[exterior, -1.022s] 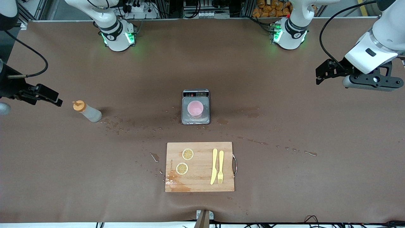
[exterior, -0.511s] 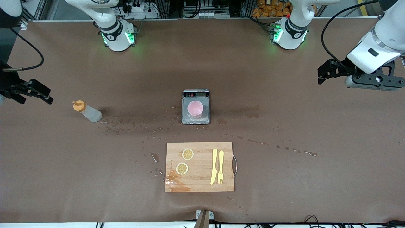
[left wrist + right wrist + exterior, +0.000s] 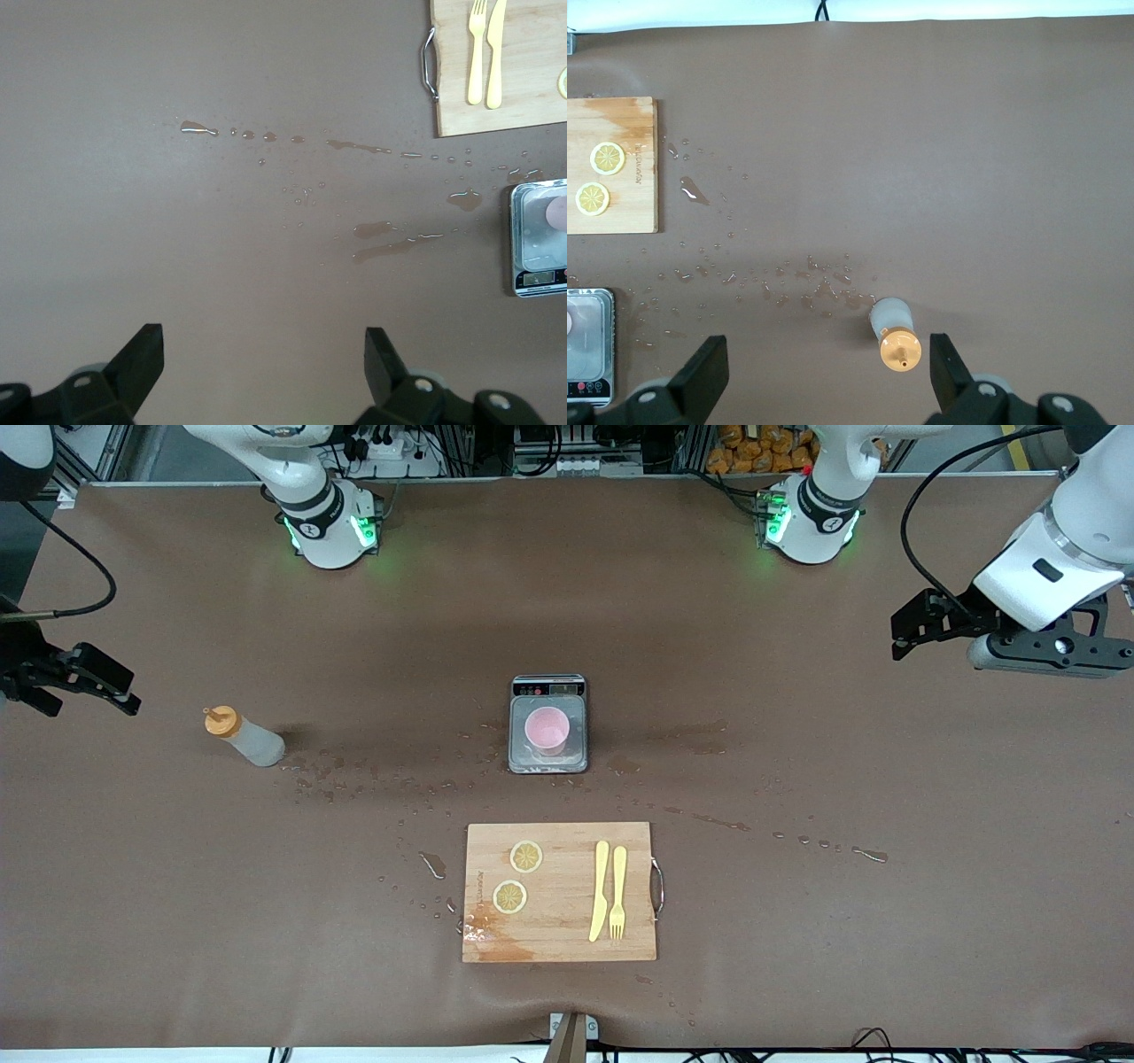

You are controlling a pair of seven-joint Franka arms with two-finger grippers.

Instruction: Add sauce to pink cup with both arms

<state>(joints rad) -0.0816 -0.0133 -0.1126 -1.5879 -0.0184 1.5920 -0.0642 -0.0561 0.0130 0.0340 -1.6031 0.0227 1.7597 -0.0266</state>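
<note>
The sauce bottle [image 3: 243,738], translucent with an orange cap, stands upright on the brown table toward the right arm's end; it also shows in the right wrist view [image 3: 897,334]. The pink cup [image 3: 547,731] sits on the grey scale [image 3: 547,760] at the table's middle; its edge shows in the left wrist view [image 3: 558,211]. My right gripper [image 3: 80,686] is open and empty, raised over the table's end beside the bottle. My left gripper [image 3: 921,624] is open and empty, raised over the left arm's end of the table.
A wooden cutting board [image 3: 560,934] lies nearer the front camera than the scale, with two lemon slices [image 3: 518,875], a yellow knife [image 3: 600,890] and fork [image 3: 617,891]. Drops and streaks of liquid [image 3: 372,779] are scattered between bottle, scale and board.
My right gripper has drawn back from the bottle toward the table's end. My left gripper has not moved. Bottle and cup have not moved.
</note>
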